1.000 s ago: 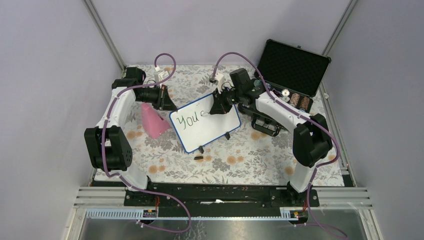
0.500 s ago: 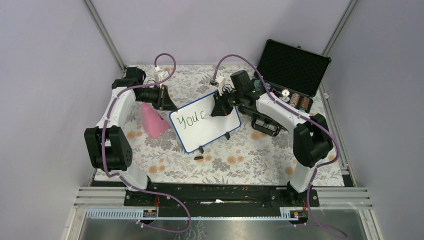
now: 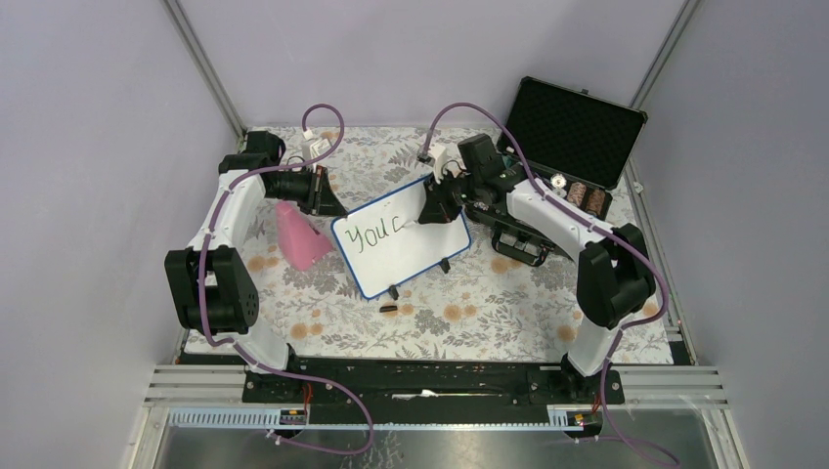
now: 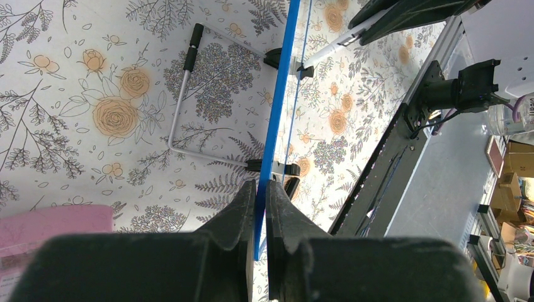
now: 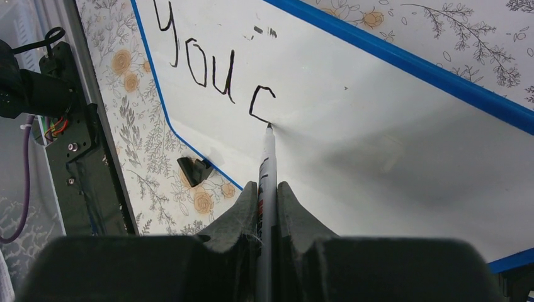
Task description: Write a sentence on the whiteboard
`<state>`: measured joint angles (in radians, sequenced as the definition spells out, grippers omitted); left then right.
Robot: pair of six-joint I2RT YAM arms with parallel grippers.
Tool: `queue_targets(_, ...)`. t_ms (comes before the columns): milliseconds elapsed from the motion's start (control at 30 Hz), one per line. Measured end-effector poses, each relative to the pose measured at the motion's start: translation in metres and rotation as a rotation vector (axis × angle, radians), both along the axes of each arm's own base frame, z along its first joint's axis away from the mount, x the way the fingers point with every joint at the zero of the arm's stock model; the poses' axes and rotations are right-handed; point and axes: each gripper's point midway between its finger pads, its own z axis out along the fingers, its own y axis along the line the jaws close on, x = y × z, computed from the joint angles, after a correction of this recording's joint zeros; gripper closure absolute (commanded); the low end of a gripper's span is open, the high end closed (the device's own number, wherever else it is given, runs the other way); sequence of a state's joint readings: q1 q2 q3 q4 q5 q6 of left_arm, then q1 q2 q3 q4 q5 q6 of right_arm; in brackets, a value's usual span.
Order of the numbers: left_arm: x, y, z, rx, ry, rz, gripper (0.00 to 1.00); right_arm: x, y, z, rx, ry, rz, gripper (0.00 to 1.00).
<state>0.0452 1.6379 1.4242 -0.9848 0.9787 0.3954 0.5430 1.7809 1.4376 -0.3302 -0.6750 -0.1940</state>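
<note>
The whiteboard (image 3: 413, 256) is propped mid-worktop (image 3: 469, 305), its blue edge (image 4: 278, 94) pinched by the left gripper (image 4: 260, 186). A marker (image 5: 267, 157), pinched by the right gripper (image 5: 267, 189), touches the "You c" lettering (image 5: 211, 72); bare white is left beyond.

The floral-covered table (image 3: 469, 327) carries the whiteboard (image 3: 411, 256) at its middle, on black clip feet. A pink block (image 3: 298, 236) lies just left of it, a small dark piece (image 3: 388, 309) just nearer, and an open black case (image 3: 577, 127) stands far right.
</note>
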Motion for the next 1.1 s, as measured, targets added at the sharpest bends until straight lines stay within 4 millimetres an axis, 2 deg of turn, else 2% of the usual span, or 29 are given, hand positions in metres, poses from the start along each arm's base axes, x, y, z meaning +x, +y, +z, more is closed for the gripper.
queue_targets(367, 0.000, 0.000, 0.000, 0.000, 0.000, 0.000, 1.00, -0.011, -0.007, 0.032, 0.039, -0.054, 0.022, 1.00)
queue_targets(633, 0.000, 0.000, 0.000, 0.000, 0.000, -0.001, 1.00, 0.002, -0.016, 0.024, 0.009, -0.055, -0.028, 1.00)
queue_targets(833, 0.000, 0.000, 0.000, 0.000, 0.000, -0.001, 1.00, 0.006, -0.017, 0.016, -0.009, -0.048, -0.041, 1.00)
queue_targets(1100, 0.000, 0.000, 0.000, 0.000, 0.000, -0.001, 1.00, 0.011, -0.014, 0.017, -0.004, -0.050, -0.045, 1.00)
